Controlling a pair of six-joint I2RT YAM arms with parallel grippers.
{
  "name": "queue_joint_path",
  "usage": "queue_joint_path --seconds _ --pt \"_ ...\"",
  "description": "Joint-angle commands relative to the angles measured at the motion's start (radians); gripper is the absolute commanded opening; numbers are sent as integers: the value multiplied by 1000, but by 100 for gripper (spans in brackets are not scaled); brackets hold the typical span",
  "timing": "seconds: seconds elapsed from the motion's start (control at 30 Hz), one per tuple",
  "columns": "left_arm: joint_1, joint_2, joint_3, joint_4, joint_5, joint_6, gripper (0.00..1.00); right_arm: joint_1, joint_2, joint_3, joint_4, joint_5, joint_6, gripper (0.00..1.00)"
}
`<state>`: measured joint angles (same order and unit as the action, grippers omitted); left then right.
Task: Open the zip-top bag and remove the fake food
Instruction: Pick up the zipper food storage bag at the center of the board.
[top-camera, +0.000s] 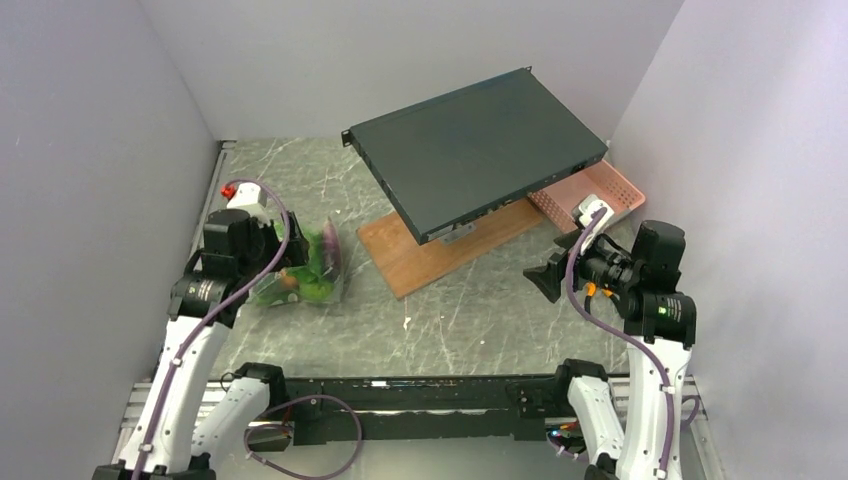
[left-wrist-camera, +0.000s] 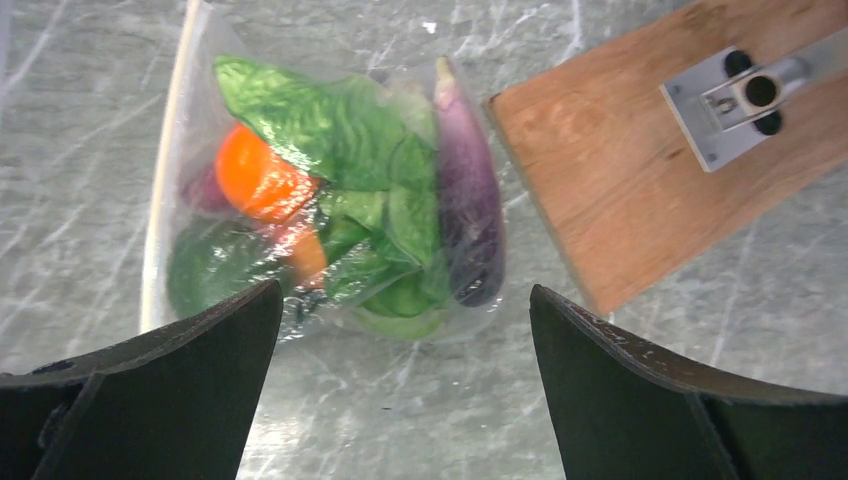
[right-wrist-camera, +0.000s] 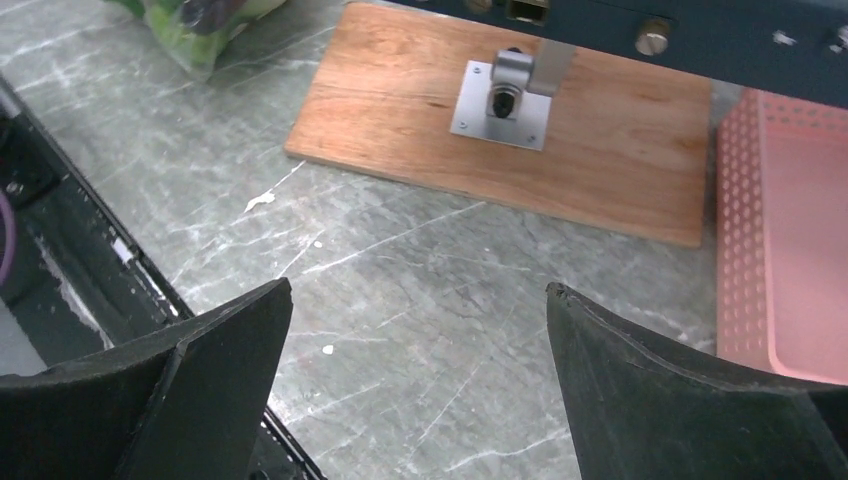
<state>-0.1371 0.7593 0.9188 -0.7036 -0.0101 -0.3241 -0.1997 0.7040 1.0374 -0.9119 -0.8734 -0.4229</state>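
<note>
- My left claw (left-wrist-camera: 402, 295), jaws spread wide and holding nothing, hangs over the zip-top bag (left-wrist-camera: 320, 200), which lies on the marbled table (top-camera: 450, 320) on my left side, just beside the wooden board (left-wrist-camera: 620, 170)
- The fake food (left-wrist-camera: 350, 215) is all inside the bag: an orange round piece (left-wrist-camera: 255, 180), leafy greens (left-wrist-camera: 320, 125) and a purple aubergine (left-wrist-camera: 468, 200) pressed along the side nearest the board
- A pale zip strip (left-wrist-camera: 165, 200) runs down the bag's edge farthest from the board. It looks closed to me, though the creased plastic keeps me from being sure
- My right claw (right-wrist-camera: 418, 288), equally wide and empty, hovers above bare table well apart from the bag, near the board's metal bracket (right-wrist-camera: 498, 100) and the pink basket (right-wrist-camera: 780, 250)
- By my reading the task is at its opening step, the approach, with nothing gripped and no food out
- The next move calls for a thin pinch on one lip of the strip rather than on the bulging body, since the film is floppy and would slip or bunch up
- My right arm would have to cross the table to take the opposite lip before the seal can be pulled apart
</note>
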Motion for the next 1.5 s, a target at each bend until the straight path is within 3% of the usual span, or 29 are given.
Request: queue_joint_path --seconds 0.0,0.23,0.4,0.57,0.73,0.83,0.93,1.0,1.1,1.23,1.47 --pt "27 74 81 -47 -68 141 99 4 18 -10 -41 -146 -177 100" --pt "195 279 97 29 26 202 99 8 34 -39 -151 -236 -355 100" --pt "387 377 73 89 239 183 98 9 37 -50 -181 -235 -387 100" --pt "418 469 71 125 366 182 97 10 43 -67 -156 -241 -356 100" --pt "423 556 81 124 446 195 69 10 54 -71 -137 -246 -338 100" --pt "424 584 89 132 471 195 43 10 61 -72 -137 -252 -337 100" --pt "424 590 106 126 487 211 11 11 67 -69 -146 -254 -346 100" --pt "421 573 124 114 504 229 0 11 72 -65 -149 -256 -353 100" --pt "397 523 160 72 518 287 0 13 81 -60 -155 -265 -366 100" --pt "284 429 203 -2 491 393 0 17 89 -53 -156 -296 -377 100" --pt "145 300 252 -103 510 457 0 31 95 -59 -162 -383 -428 100"
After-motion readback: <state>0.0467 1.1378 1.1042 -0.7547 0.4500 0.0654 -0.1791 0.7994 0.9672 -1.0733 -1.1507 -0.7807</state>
